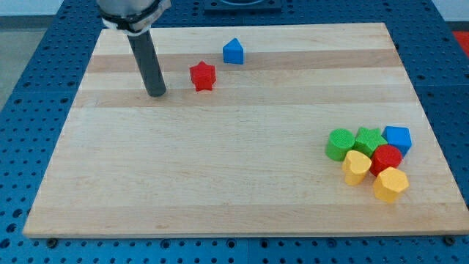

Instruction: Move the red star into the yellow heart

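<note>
Nearest you: a yellow block (pixel 390 184), shape hard to make out, sits lowest in a cluster near the view's bottom right of the counter (pixel 220 183).
Yellow heart: you will find the yellow heart (pixel 357 166) just to the view's left of that yellow block, at the cluster's lower left, touching its neighbours.
Rest of cluster: you see a red block (pixel 386 158) between the two yellow ones, a green block (pixel 340 144) with a rounded outline at the view's left, a green star (pixel 370 138) beside it, and a blue block (pixel 397 138) at the view's right. All six are packed tight.
Red star: your red star (pixel 202 76) lies near the view's top, left of centre, well apart from the yellow heart.
Blue block up top: a second, house-shaped blue block (pixel 233 51) stands just up and to the view's right of the red star, not touching it.
My tip: my tip (pixel 156 94) rests on the counter near the red star, on its view-left side, with a clear gap between.
Claw: you have no claw here, only the dark rod, so it has no width to report and holds nothing.
</note>
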`<control>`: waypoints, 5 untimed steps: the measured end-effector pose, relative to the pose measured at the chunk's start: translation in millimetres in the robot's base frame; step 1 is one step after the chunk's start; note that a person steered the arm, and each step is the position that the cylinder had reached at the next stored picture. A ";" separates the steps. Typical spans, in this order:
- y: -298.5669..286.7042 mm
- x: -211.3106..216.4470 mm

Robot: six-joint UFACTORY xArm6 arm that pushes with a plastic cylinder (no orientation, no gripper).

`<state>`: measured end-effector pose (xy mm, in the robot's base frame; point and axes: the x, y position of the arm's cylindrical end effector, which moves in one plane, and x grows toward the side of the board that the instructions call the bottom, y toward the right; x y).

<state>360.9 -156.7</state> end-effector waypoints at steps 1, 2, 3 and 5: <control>4.4 -26.5; 39.8 -34.1; 80.3 -34.1; 112.6 -6.4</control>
<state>354.4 -44.1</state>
